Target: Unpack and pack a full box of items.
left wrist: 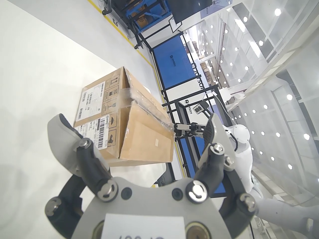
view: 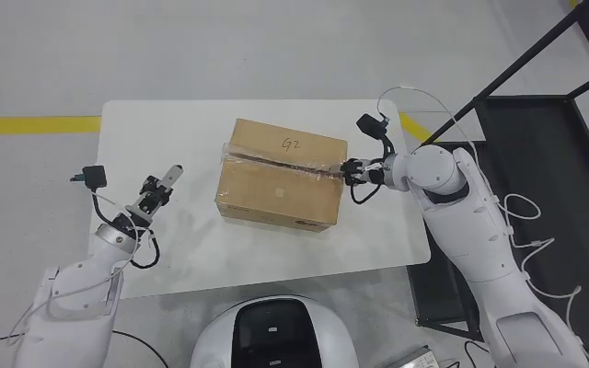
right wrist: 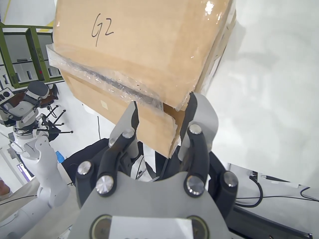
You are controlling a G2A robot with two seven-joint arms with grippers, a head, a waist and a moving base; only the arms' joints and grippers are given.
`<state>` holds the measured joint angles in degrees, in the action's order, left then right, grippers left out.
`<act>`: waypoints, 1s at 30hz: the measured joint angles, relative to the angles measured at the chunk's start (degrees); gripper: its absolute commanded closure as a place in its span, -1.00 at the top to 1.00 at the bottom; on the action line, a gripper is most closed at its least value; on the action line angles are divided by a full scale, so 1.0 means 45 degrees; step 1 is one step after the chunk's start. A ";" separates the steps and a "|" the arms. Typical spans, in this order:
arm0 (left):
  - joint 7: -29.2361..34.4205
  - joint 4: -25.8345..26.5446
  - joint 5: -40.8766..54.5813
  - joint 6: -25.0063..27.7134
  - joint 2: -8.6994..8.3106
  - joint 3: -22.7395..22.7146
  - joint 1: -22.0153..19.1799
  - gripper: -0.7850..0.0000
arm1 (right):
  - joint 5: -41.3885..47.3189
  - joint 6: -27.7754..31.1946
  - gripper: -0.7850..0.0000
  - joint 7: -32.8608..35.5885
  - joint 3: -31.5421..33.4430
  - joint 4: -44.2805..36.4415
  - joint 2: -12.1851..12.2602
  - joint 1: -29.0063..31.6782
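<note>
Straddling the taped seam end of the box with right gripper, fingers released | hovering left gripper well apart from box, opposite end, fingers released.

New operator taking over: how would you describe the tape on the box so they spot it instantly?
On the white table sits a cardboard box. A clear tape strip runs lengthwise down the middle of its top, ending by the right gripper. It is a shiny, crinkled band on the brown top.
</note>
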<state>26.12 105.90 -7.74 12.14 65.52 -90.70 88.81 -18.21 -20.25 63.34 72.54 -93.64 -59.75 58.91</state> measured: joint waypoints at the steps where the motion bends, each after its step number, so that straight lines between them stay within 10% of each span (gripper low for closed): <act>1: 0.0003 0.0009 -0.0004 -0.0005 -0.0002 -0.0005 0.0008 1.00 | 0.0051 -0.0017 -0.15 -0.0021 -0.0007 0.0005 -0.0002 -0.0035; 30: -0.0011 -0.0023 -0.0245 0.0005 -0.0065 0.0014 0.0010 1.00 | 0.0301 0.0070 -0.21 -0.0392 -0.0292 0.0489 0.0073 -0.0343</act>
<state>26.07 105.80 -8.84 12.17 65.23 -90.63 88.85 -16.86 -19.94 61.57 71.23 -91.44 -59.42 57.36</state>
